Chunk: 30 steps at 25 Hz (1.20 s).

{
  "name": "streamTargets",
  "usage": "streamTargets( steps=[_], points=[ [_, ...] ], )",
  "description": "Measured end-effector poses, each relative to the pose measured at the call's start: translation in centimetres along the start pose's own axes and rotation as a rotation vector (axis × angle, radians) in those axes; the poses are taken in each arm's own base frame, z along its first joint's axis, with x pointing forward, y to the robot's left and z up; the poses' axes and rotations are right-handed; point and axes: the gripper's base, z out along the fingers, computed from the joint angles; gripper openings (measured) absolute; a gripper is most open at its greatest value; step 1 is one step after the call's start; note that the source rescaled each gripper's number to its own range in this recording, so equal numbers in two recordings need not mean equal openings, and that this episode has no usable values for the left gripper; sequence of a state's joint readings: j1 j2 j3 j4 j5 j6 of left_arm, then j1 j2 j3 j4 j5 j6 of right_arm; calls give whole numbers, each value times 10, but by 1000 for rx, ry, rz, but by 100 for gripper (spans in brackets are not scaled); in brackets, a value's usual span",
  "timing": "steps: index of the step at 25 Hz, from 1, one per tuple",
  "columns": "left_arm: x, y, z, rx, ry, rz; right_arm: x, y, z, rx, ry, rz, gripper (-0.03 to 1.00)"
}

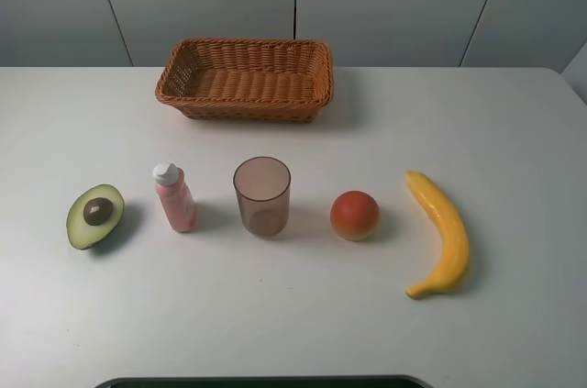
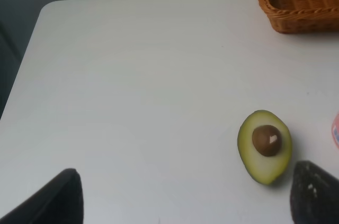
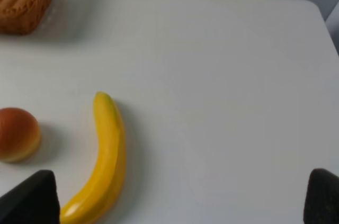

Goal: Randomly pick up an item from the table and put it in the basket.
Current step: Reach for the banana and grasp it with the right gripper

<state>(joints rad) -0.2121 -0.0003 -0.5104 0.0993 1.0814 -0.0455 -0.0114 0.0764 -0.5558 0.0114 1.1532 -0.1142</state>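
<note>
Evidently caught at the opening step: found nothing lifted and nothing inside the rectangular brown woven wicker basket (image 1: 243, 111), set at the far side, left of centre, on the large plain white worktop (image 1: 514, 131). Spotted the long curved glossy yellow banana (image 1: 440, 232) lying flat at the right end of the near row, just right of the round orange-red fruit (image 1: 355, 215), not touching it and well apart from the basket. Saw the left jaws and the right jaws both spread wide, pinching nothing. Noted the banana still far below and ahead of the right jaws. Judged the next move thus: bring the right jaws down astride the banana's middle, across its length, pinch, lift clear, then carry far and left over the basket rim.
</note>
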Motion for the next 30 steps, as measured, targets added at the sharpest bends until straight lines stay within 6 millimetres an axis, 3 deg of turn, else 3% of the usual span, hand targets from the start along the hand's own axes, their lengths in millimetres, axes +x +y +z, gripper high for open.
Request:
streamTargets(
  steps=[6, 10, 13, 17, 21, 25, 30],
  points=[
    [0, 0, 0, 0, 0, 0, -59, -2, 21, -75, 173, -18, 94],
    [0, 0, 0, 0, 0, 0, -93, -4, 60, -124, 337, -47, 93],
    [0, 0, 0, 0, 0, -2, -103, -5, 99, -154, 450, -63, 93],
    [0, 0, 0, 0, 0, -2, -104, 4, 151, -218, 576, -94, 92],
    [0, 0, 0, 0, 0, -2, -96, 30, 193, -289, 673, -172, 92],
    [0, 0, 0, 0, 0, -2, -79, 52, 227, -324, 784, -208, 92],
    [0, 0, 0, 0, 0, -2, -56, 63, 260, -331, 905, -213, 92]
  ],
)
